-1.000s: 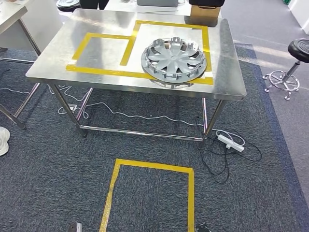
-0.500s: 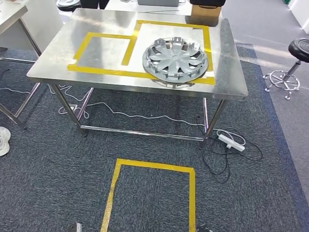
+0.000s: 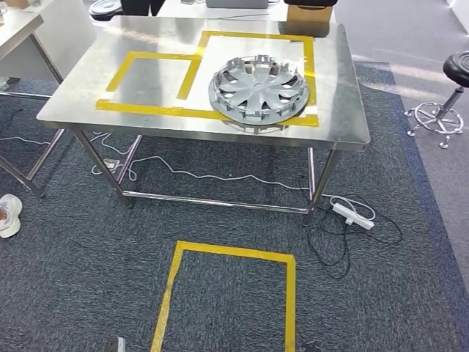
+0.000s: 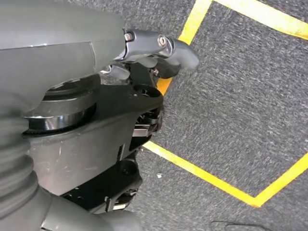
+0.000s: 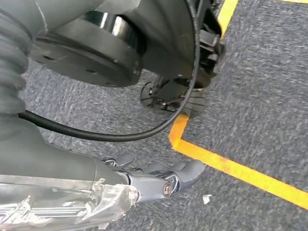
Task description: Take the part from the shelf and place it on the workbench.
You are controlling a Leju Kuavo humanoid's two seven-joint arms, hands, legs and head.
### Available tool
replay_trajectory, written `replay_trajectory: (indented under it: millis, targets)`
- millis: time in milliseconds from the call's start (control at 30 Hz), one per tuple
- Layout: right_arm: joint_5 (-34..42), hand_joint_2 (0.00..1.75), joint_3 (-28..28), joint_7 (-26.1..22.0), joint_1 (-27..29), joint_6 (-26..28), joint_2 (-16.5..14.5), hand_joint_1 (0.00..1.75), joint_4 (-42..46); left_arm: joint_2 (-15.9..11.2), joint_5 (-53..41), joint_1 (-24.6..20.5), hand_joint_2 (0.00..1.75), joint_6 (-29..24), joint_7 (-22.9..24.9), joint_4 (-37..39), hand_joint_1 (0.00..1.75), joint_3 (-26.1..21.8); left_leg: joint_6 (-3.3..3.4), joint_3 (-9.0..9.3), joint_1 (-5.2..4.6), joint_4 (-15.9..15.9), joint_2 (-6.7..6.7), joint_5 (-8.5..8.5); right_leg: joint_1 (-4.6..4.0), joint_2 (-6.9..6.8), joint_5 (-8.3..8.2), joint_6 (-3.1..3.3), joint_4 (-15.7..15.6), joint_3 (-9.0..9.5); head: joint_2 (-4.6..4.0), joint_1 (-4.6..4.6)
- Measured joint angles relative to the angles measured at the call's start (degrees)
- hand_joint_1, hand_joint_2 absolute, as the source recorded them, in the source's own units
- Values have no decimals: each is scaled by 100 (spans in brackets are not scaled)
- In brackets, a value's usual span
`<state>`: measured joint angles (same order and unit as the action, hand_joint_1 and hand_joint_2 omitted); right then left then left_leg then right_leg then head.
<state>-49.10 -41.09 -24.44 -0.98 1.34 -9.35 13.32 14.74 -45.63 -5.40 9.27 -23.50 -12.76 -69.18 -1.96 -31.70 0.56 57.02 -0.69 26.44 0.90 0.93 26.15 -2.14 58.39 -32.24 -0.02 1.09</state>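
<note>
The part, a silver wheel cover (image 3: pixel 258 88), lies flat on the steel workbench (image 3: pixel 346 110), inside the larger yellow-taped rectangle at its right half, and its near rim overlaps the front tape line. Nothing touches it. My left hand (image 4: pixel 156 45) hangs low over the grey carpet, its fingers straight and holding nothing. Over the same carpet my right hand (image 5: pixel 161 178) hangs near a yellow tape line, fingers loosely extended and holding nothing.
A yellow tape square (image 3: pixel 232 253) marks the carpet in front of the bench. White cables and a power strip (image 3: pixel 352 216) lie under the bench's right end. A black stool (image 3: pixel 451 95) stands at the right, a second table (image 3: pixel 17 22) at the left, a cardboard box (image 3: pixel 310 12) behind.
The whole picture has shifted slightly, so the camera has moved. The wheel cover stays where it was on the workbench.
</note>
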Motion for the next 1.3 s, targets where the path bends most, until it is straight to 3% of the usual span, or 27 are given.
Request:
replay_trajectory:
  millis: [67, 133, 167, 200, 233, 300, 333, 400, 467, 533, 633, 667, 700, 733, 833, 900, 1000, 1033, 1067, 1133, 1167, 1200, 1233, 1300]
  targets:
    - [-22, 175, -18, 2, 1, 7, 0, 0, -1, 0, -7, -9, 175, 8, 0, 0, 0, 0, -41, -220, 4, 466, 14, 293, 4, -14, -12, 72, -9, -8, 0, -27]
    - [-37, 175, -27, 5, 3, 24, 1, 0, -1, 0, -14, -11, 175, 11, 0, 0, 0, 0, -50, -612, 1, 1252, 18, 650, -11, -27, -13, 104, -8, -28, 0, -45]
    - [-40, 175, -33, 7, 6, 36, 1, 0, -1, -1, -15, -6, 175, 10, 0, 0, 0, 0, -44, -752, 0, 1522, 18, 717, -20, -30, -14, 109, -7, -33, 0, -45]
    - [-41, 175, -41, 7, 10, 46, 2, 0, -1, -1, -16, -1, 175, 8, 0, 0, 0, 0, -32, -798, -1, 1595, 18, 671, -27, -31, -14, 111, -7, -35, 0, -45]
    - [-41, 175, -50, 7, 11, 55, 2, 0, -1, -1, -16, 2, 175, 4, 0, 0, 0, 0, -14, -729, -2, 1439, 18, 518, -32, -29, -14, 110, -6, -30, 0, -45]
    - [-41, 175, -62, 5, 9, 63, 2, 0, -1, 0, -16, -4, 175, -2, 0, 0, 0, 0, 23, -369, -4, 712, 20, 124, -36, -26, -10, 97, -6, -15, 0, -47]
    - [-42, 175, -66, 1, 6, 72, 2, 0, 0, 1, -16, -12, 175, -2, 0, 0, 0, 0, 37, -202, -5, 364, 20, 9, -49, -22, -3, 78, 7, -19, 0, -49]
    - [-44, 87, -79, -21, 2, 115, 2, 0, 1, 6, -16, -21, 175, -4, 1, 0, 0, 0, 67, -61, -17, 35, 15, -37, -66, -21, -1, 19, 9, -35, 0, -48]
    - [-45, 0, -105, -55, 4, 160, 2, 0, 0, 8, -16, -11, 175, -11, 7, 0, 0, 0, 127, -65, -23, 4, 9, -46, -61, -24, -6, -50, -11, -44, 0, -44]
    - [-42, 0, -134, -80, 4, 177, 2, 0, -1, 8, -16, -5, 175, -17, 15, 0, 0, 0, 201, -60, -12, -18, 12, -66, -49, -36, 132, -110, 166, -124, 0, -16]
    - [-30, 0, -180, -76, -1, 203, 2, 0, -1, 8, -29, -6, 175, -8, 21, 0, 0, 0, 255, -59, -16, -25, 24, -67, -45, -46, 661, -162, 1211, -592, 0, 21]
    - [-27, 0, -196, -60, 1, 220, 2, 0, -1, 8, -33, -5, 175, -1, 19, 0, 0, 0, 259, -57, -21, -24, 26, -65, -45, -46, 752, -168, 1507, -730, 0, 21]
    - [-28, 0, -213, -42, 4, 236, 2, 0, -1, 8, -36, -4, 175, 4, 14, 0, 0, 0, 262, -53, -25, -23, 25, -63, -45, -46, 738, -167, 1615, -783, 0, 23]
    - [-33, 0, -230, -21, 5, 249, 2, 0, -1, 8, -36, -3, 175, 9, 7, 0, 0, 0, 262, -46, -27, -23, 21, -61, -46, -46, 613, -158, 1481, -721, 0, 22]
    - [-44, 0, -263, 9, -14, 279, 2, 0, -1, 8, -35, -9, 175, 21, -8, 0, 0, 0, 227, -14, -39, -13, 11, -41, -52, -46, 96, -105, 346, -164, 0, 22]
    - [-51, 0, -274, 18, -29, 294, 2, 0, -1, 8, -34, -13, 175, 30, -11, 0, 0, 0, 174, -16, -53, -8, 13, -40, -68, -40, 18, -65, -8, 12, 0, 14]
    - [-59, 0, -297, 40, -23, 308, 1, 0, -1, 9, -33, -18, 175, 37, -11, 0, 0, 0, 76, -29, -45, -10, 15, -34, -71, -39, -5, 28, -44, 16, 0, 11]
    - [-64, 0, -303, 46, -22, 313, 1, 0, -1, 10, -33, -20, 175, 37, -11, 0, 0, 0, 39, -71, -43, 81, 16, 40, -59, -43, -20, 64, -64, 21, 0, -1]
    - [-71, 0, -307, 50, -26, 316, 0, 0, -1, 9, -33, -22, 175, 37, -11, 0, 0, 0, 4, -166, -41, 286, 18, 176, -44, -47, -34, 95, -85, 27, 0, -17]
    - [-86, 0, -310, 52, -29, 322, 0, 0, -1, 9, -33, -20, 175, 37, -8, 0, 0, 0, -46, -509, -34, 1001, 21, 542, -37, -53, -41, 122, -91, 21, 0, -44]
    - [-91, 0, -312, 57, -27, 323, 0, 0, -1, 8, -33, -15, 175, 36, -3, 0, 0, 0, -61, -684, -30, 1346, 21, 667, -37, -55, -41, 125, -90, 18, 0, -44]
    - [-97, 0, -312, 62, -23, 325, 0, 0, -1, 8, -33, -9, 175, 34, 1, 0, 0, 0, -70, -788, -27, 1542, 21, 689, -36, -56, -40, 125, -90, 18, 0, -44]
    - [-104, 0, -313, 69, -19, 326, 0, 0, -1, 8, -33, -5, 175, 30, 5, 0, 0, 0, -74, -792, -24, 1533, 22, 600, -32, -56, -39, 122, -89, 21, 0, -44]
    - [-124, 0, -313, 81, -15, 327, 0, 0, -1, 8, -33, -7, 175, 21, 7, 0, 0, 0, -78, -501, -9, 941, 26, 209, -21, -49, -32, 101, -85, 37, 0, -44]
